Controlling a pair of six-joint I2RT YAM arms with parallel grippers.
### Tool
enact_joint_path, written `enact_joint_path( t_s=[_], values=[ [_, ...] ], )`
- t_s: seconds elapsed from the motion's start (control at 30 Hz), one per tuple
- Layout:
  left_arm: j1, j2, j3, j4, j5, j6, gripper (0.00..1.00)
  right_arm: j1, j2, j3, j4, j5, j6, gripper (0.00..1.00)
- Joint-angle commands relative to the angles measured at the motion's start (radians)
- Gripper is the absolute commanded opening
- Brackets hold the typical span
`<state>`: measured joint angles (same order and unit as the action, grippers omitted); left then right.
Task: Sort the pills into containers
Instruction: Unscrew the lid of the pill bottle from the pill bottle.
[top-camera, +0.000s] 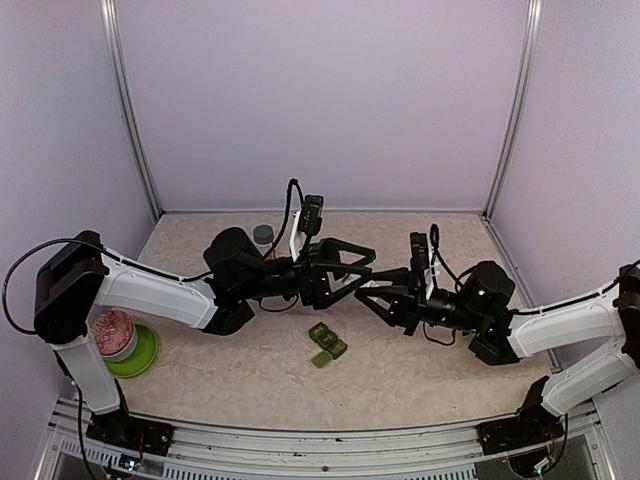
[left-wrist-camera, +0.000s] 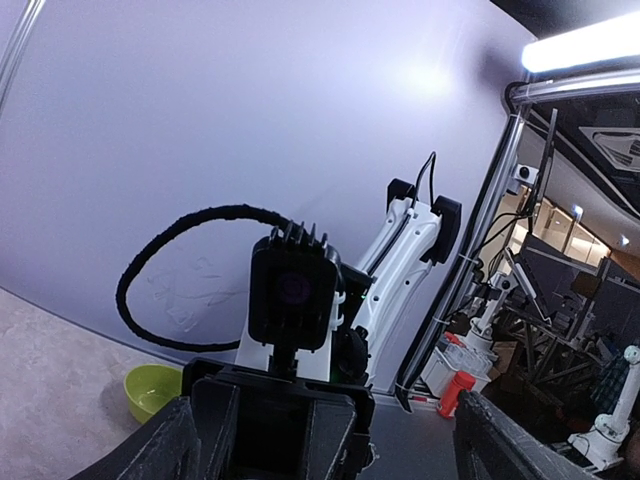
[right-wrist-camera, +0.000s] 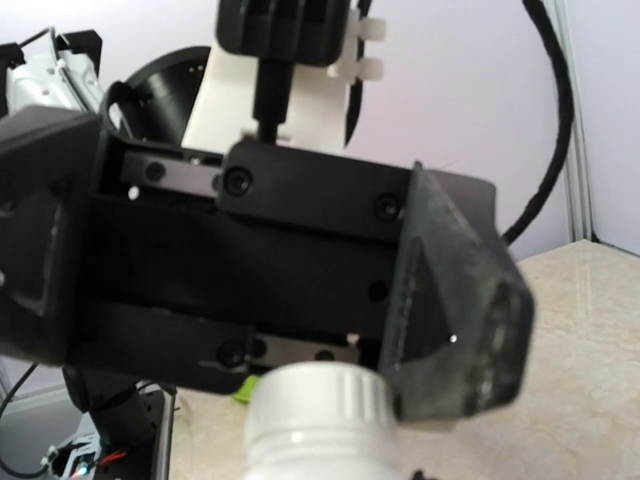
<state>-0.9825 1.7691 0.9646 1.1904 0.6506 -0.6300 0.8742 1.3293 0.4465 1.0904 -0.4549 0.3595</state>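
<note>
Left fingers (top-camera: 362, 264) spread wide; right fingers (top-camera: 383, 300) clamped on white bottle (right-wrist-camera: 320, 455).
We'd pinch the ribbed cap (right-wrist-camera: 320, 400) between the open pair: light, slick.

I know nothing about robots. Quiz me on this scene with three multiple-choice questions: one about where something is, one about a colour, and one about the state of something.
1. Where does the olive-green pill box lie?
A. Inside the bowl
B. On the table, near its middle
C. In the far right corner

2. What colour is the bowl beside the left arm's base?
A. Red
B. Blue
C. Lime green

3. How do the left arm's fingers stand?
A. Spread wide apart
B. Clamped on the pill box
C. Pressed flat on the table

Answers:
1. B: the top view shows it on the bare surface, just nearer than where the two arms meet.
2. C: it looks bright lime in both the top and left wrist views.
3. A: the top view shows them forming an open V, with the pill box lying apart from them.
</note>
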Motion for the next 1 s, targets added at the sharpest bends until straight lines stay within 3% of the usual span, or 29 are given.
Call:
enact_joint_path(
  t_s=[0.0, 0.53, 0.97],
  values=[
    [-0.005, 0.014, 0.000, 0.038, 0.035, -0.014, 0.84, 0.005, -0.026, -0.003, 0.026, 0.074, -0.009, 0.00],
    [0.007, 0.013, -0.004, 0.016, 0.014, -0.028, 0.66, 0.005, -0.100, -0.025, -0.036, 0.134, -0.051, 0.00],
    [0.016, 0.018, 0.008, -0.025, -0.014, -0.037, 0.37, 0.003, -0.110, -0.024, -0.050, 0.135, -0.060, 0.00]
  ],
)
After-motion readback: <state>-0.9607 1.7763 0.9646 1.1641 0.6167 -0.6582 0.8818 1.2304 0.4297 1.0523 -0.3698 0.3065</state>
